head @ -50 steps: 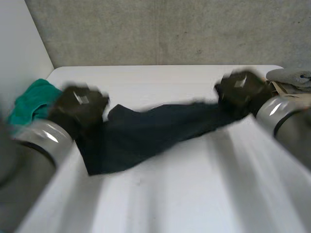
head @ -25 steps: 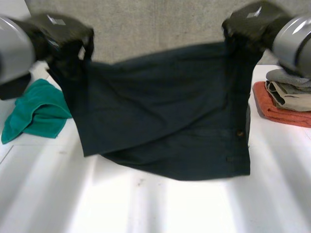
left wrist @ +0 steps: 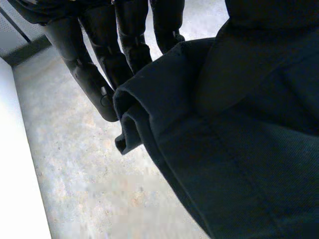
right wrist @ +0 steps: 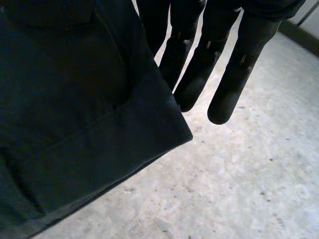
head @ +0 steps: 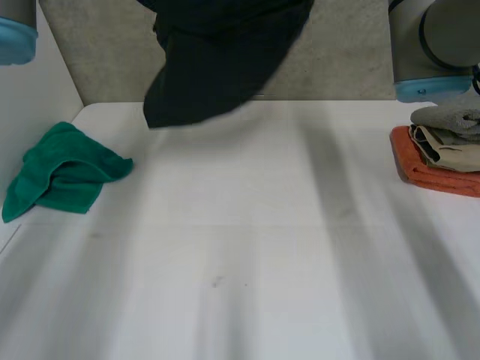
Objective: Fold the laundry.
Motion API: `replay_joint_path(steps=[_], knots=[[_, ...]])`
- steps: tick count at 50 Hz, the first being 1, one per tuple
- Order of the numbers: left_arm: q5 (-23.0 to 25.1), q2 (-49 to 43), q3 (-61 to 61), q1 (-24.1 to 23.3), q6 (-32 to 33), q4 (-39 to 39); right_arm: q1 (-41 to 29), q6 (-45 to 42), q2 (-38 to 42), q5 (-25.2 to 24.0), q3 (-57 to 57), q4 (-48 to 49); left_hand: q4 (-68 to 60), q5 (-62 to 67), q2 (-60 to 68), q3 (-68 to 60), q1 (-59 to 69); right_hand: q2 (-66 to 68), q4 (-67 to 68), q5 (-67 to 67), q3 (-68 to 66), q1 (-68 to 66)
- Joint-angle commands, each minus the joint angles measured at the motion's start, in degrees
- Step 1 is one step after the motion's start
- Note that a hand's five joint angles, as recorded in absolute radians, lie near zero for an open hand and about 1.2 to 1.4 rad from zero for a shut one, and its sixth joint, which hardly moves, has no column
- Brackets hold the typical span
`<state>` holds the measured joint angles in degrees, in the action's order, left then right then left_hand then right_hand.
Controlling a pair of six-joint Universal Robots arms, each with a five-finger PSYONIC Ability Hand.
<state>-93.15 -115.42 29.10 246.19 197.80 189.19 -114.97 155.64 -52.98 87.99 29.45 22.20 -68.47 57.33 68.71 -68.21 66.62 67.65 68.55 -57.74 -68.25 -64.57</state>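
A dark navy garment (head: 217, 67) hangs in the air above the far side of the white table (head: 262, 262), its lower edge clear of the surface. Both arms are raised high, the left arm (head: 15, 30) and the right arm (head: 431, 45) at the top corners of the head view. In the left wrist view my left hand (left wrist: 92, 74) pinches a bunched hem of the dark cloth (left wrist: 224, 124). In the right wrist view my right hand (right wrist: 234, 74) holds a corner of the same cloth (right wrist: 75, 99), fingers nearly straight beside it.
A crumpled green cloth (head: 64, 172) lies at the table's left edge. A stack of folded pieces (head: 442, 157), orange under beige and grey, sits at the right edge. A grey wall stands behind the table.
Both hands have swung the dark garment up from the table to high in the air. Its lower edge has lifted off the surface and swung toward the wall.
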Motion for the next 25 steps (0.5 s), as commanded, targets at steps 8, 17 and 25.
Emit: replay_joint_path(steps=[8, 17, 25], knots=[[-3.9, -0.8, 33.0, -1.9, 4.2, -6.4, 1.7, -0.4, 3.6, -8.1, 18.8, -13.8, -11.5, 12.7, 11.3, -11.8, 13.4, 12.4, 11.4, -12.3, -11.7, -15.4], [-6.3, -0.3, 48.5, -6.2, 10.1, -8.2, 3.1, -7.2, -1.1, -8.9, 38.3, -21.0, -11.5, 12.7, 11.3, -11.8, 13.4, 12.4, 11.4, -12.3, -11.7, -15.4], [-8.0, 9.9, 53.2, -8.9, 13.5, -21.7, 4.0, -13.5, -13.3, -11.3, 46.3, -36.4, -11.5, 12.7, 11.3, -11.8, 13.4, 12.4, 11.4, -12.3, -11.7, -15.4]])
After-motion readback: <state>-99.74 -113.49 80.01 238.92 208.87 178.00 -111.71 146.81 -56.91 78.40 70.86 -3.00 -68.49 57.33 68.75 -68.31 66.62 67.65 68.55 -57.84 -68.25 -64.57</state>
